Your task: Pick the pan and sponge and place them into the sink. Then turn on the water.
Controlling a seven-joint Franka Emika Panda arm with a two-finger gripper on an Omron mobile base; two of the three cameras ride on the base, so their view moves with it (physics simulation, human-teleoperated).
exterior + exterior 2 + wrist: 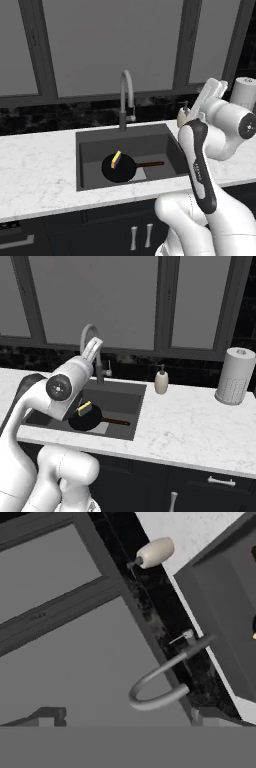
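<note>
Both items, pan [119,168] and sponge [116,159], already lie in the sink [90,150], so my gripper [212,90] (fingers apart, empty) must travel left toward the upright faucet [126,98].

Arm raised, fingers [214,89] spread wide

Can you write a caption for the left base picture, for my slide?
Pan with sponge on it sits in the sink; faucet dry.

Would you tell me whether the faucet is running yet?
Off: no blue stream falls from the faucet spout into the sink.
</note>
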